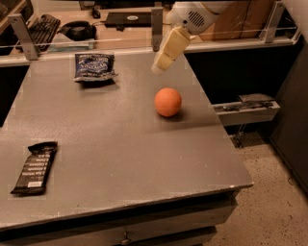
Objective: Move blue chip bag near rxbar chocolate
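We see the robot's cream-coloured gripper (159,68) hanging in the air above the far side of a flat grey table (120,153), tilted so that its tip points down and to the left. It hangs from a white arm housing (192,14) at the top of the camera view. It touches nothing, and we cannot tell whether it is open or closed, since it shows as one pale block from this angle.

The small, crinkly navy-blue chip bag (95,66) with white lettering lies flat near the table's far-left edge, to the left of the gripper and clear of it. A round orange ball (168,102) rests on the table below and slightly to the right of the gripper tip, apart from the bag.

The long, flat black rxbar chocolate wrapper (35,167) with white text lines lies near the table's front-left edge, its small white label toward the near end. It is well apart from the chip bag, with bare tabletop between them.

Behind the table, beyond a rail, a dark keyboard (42,25) sits on a wooden desk.
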